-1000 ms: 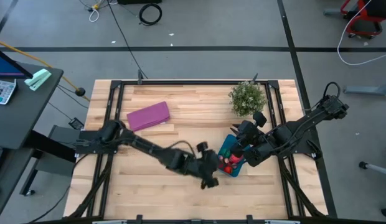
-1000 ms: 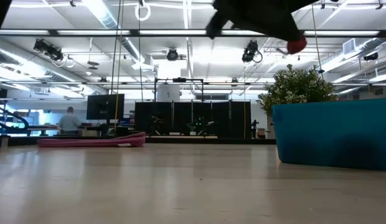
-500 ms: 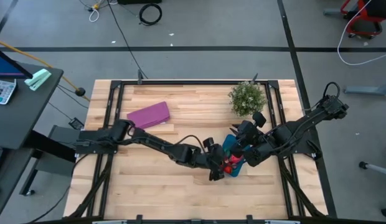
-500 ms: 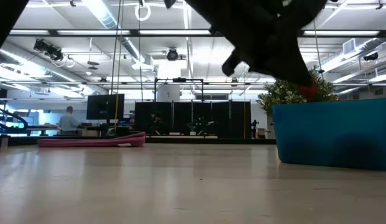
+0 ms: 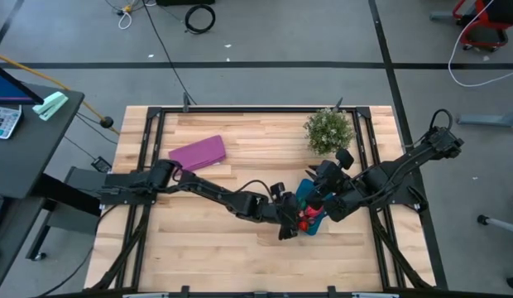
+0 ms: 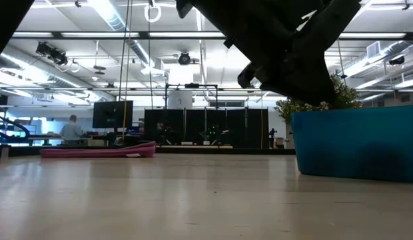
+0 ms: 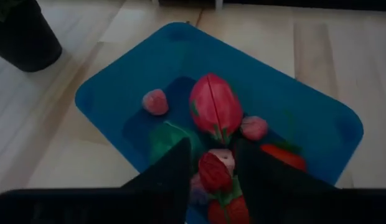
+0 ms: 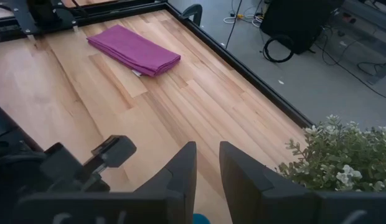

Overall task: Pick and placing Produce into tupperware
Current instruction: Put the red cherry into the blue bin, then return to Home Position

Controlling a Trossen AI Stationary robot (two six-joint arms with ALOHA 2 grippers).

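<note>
Your left gripper [image 7: 208,171] hangs directly over the teal container [image 7: 305,102], at the end nearest the table's front edge. Its two dark fingers are parted, with a small red strawberry-like piece [image 7: 213,172] between them; from the wrist view you cannot be sure whether the pads touch it or it already rests on the pile below. Just beyond the fingertips lie a large red fruit [image 7: 215,107], its long axis pointing away from the gripper, a small pink piece [image 7: 155,101] to one side, another pink piece [image 7: 254,127] and a red one [image 7: 281,155] on the other. A green piece [image 7: 168,140] sits under the near finger.

From above, your right gripper [image 5: 321,194] waits over the container's far side, fingers narrowly apart, holding nothing. The container [image 5: 305,191] lies between both arms, its long axis running toward the potted plant [image 5: 328,130].
</note>
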